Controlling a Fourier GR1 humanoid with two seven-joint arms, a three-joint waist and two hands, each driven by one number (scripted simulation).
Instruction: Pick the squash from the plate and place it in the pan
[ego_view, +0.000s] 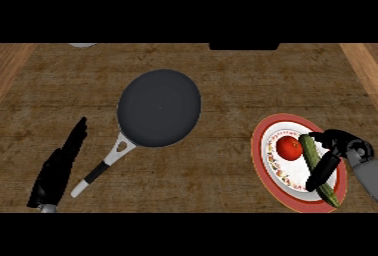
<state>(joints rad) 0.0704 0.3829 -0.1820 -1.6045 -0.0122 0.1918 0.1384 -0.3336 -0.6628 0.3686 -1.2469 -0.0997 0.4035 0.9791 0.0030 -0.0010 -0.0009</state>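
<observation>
A long dark green squash lies on a red-rimmed white plate at the lower right, beside a red tomato. My right hand is over the plate's right side, with its fingers curled around the squash and its thumb lying along it. The squash still rests on the plate. A black pan with a white and black handle sits in the middle of the counter with nothing in it. My left hand rests open at the lower left, fingers straight.
The wooden counter stretches around the pan. A dark object sits at the far edge, and a pale object shows at the far left edge.
</observation>
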